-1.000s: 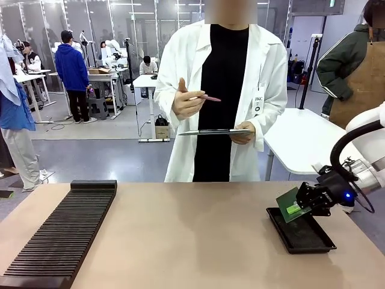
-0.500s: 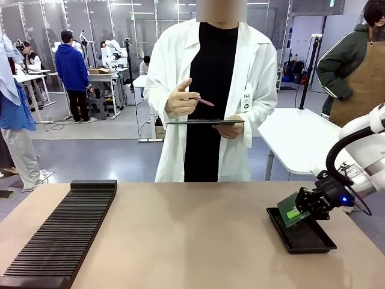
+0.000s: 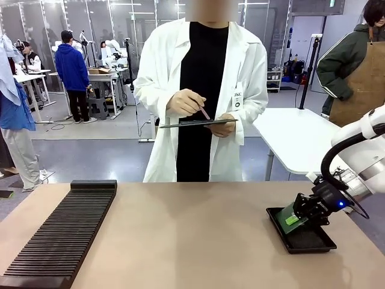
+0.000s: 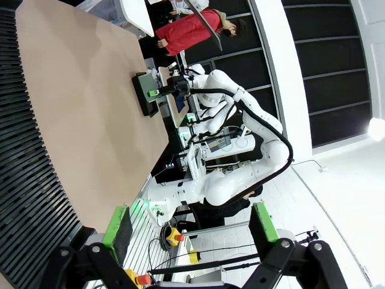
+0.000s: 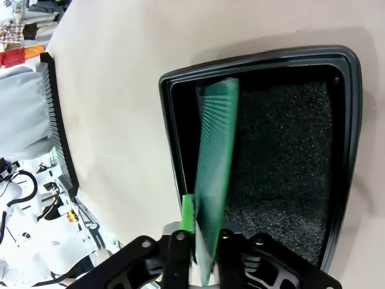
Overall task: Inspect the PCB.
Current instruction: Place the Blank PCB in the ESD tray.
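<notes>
Black slotted rack (image 3: 60,232) along the table's left edge, unmoved over the last second, no board seen in its slots. Above it, in the left wrist view, left gripper (image 4: 189,241) with fingers (image 4: 117,226) spread wide and green pads well apart, holding nothing.

At the far edge, middle: person (image 3: 198,90) in a white coat, shifted a little to the left since a second ago, stylus hand now lowered onto the dark tablet (image 3: 198,123). Looks like noting down a result, so inspection judged finished or nearly so.

Near the right edge, the main change: PCB (image 3: 290,217), a second ago held tilted above the tray, now brought down into the black tray (image 3: 301,244). Right gripper (image 3: 304,211) lower too, just over the tray's far-left part. In the right wrist view, PCB (image 5: 213,180) standing on edge, leaning, far end down on the tray's dark foam lining (image 5: 283,156) close to one wall, near end between the fingers (image 5: 187,223), one green pad against its face. Whether the grip on the board is starting to slacken, cannot tell. Tray otherwise holding nothing but the foam. Likely remaining: let go, lay flat, pull back.
</notes>
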Action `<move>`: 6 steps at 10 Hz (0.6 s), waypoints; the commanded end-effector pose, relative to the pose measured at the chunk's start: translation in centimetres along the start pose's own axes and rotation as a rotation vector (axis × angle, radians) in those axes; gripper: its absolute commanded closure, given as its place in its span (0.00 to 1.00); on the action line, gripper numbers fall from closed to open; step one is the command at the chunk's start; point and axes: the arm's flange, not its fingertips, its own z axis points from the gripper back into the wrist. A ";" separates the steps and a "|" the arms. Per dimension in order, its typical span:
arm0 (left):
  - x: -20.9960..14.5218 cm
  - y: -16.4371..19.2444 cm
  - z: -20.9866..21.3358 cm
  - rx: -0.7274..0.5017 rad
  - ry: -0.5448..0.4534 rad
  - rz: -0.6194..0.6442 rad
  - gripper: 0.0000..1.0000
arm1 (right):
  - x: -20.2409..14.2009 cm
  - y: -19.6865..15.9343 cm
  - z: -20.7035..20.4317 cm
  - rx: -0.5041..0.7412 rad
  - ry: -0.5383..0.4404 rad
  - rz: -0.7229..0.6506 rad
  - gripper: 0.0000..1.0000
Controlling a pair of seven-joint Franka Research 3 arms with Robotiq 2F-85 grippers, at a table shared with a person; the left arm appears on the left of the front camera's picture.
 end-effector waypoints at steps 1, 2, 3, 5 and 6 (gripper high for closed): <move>0.2 -0.4 0.4 -0.002 0.019 0.015 0.00 | -0.1 1.2 0.1 -0.068 -0.011 -0.015 0.61; 0.2 -0.4 0.4 -0.002 0.019 0.015 0.00 | -0.5 1.4 -0.1 -0.081 -0.014 -0.022 0.43; 0.2 -0.4 0.4 -0.002 0.019 0.015 0.00 | -1.0 1.7 -0.2 -0.101 -0.022 -0.027 0.34; 0.2 -0.4 0.4 -0.002 0.019 0.015 0.00 | -1.8 2.1 0.2 -0.135 -0.053 -0.040 0.07; 0.2 -0.4 0.4 -0.002 0.019 0.015 0.00 | -2.0 2.4 0.3 -0.157 -0.090 -0.052 0.00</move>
